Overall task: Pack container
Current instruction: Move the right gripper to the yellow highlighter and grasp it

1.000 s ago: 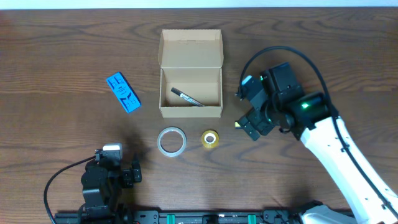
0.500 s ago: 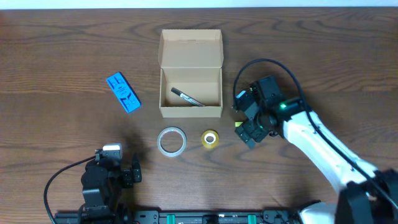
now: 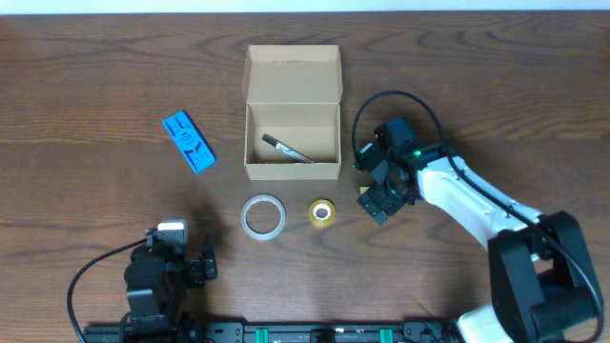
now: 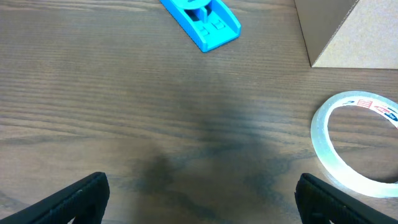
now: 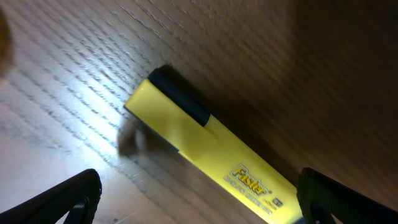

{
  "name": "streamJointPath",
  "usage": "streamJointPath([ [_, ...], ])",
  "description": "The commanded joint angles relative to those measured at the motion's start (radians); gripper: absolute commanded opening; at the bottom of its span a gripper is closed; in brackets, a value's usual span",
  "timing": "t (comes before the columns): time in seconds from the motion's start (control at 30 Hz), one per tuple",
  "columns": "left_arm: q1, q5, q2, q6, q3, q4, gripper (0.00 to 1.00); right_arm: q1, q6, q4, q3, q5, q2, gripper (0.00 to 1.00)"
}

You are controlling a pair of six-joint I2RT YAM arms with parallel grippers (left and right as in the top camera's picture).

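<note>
Right arm lines up on the highlighter, box still to fill

The container [image 3: 293, 172] sits at the middle of the bench [image 3: 95, 76], towards the far side, with its flap lid [image 3: 293, 74] standing open on the far edge. A single dark pen [image 3: 287, 149] lies slantwise on its floor; the rest of the inside is bare. Just near of the box two rolls lie flat on the wood: a yellow tape roll [image 3: 322, 212] and, to its left, a clear tape roll [image 4: 320, 130]. Well to the left of the box is a blue plastic item [image 3: 188, 142].

To the right of the box, close beside its near right corner, the right tool [image 5: 202, 202] hangs low over a yellow highlighter [image 5: 205, 155] with a black cap. Its fingers are spread wide, one on each side of the marker, and pinch nothing. The left tool [image 4: 205, 202] is parked at the near left of the bench, likewise spread and empty, looking out at the clear roll and the blue item.

As I judge it, the step in hand is the pickup of the highlighter, with packing barely begun. The next move calls for lowering the fingers until they straddle the barrel, and perhaps turning the wrist so they close across its narrow width, since it lies on a diagonal between them. Then comes a short carry left and far, over the box wall, and a release clear of the pen
</note>
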Motion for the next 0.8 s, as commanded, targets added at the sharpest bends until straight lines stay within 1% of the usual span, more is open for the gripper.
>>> streamJointPath([
  [0.0, -0.004, -0.005, -0.006, 0.018, -0.015, -0.008, 0.95, -0.019, 0.013, 0.009, -0.007, 0.005, 0.031, 0.99],
  [0.1, -0.004, -0.004, -0.006, 0.018, -0.015, -0.008, 0.95, -0.028, 0.013, 0.01, -0.007, 0.004, 0.047, 0.99],
  [0.17, -0.004, -0.005, -0.006, 0.018, -0.015, -0.008, 0.95, -0.031, 0.014, 0.008, -0.007, 0.004, 0.051, 0.96],
  [0.23, -0.004, -0.004, -0.006, 0.018, -0.015, -0.008, 0.95, -0.031, 0.018, 0.005, -0.007, 0.004, 0.051, 0.87],
  [0.37, -0.004, -0.004, -0.006, 0.018, -0.015, -0.008, 0.95, -0.031, 0.074, -0.013, -0.007, 0.003, 0.051, 0.72],
  [0.4, -0.004, -0.005, -0.006, 0.018, -0.015, -0.008, 0.95, -0.031, 0.093, -0.02, -0.007, 0.003, 0.051, 0.7],
  [0.57, -0.004, -0.005, -0.006, 0.018, -0.015, -0.008, 0.95, -0.031, 0.207, -0.057, -0.007, 0.003, 0.051, 0.49],
  [0.77, -0.004, -0.005, -0.006, 0.018, -0.015, -0.008, 0.95, -0.027, 0.314, -0.091, -0.007, -0.001, 0.051, 0.27],
])
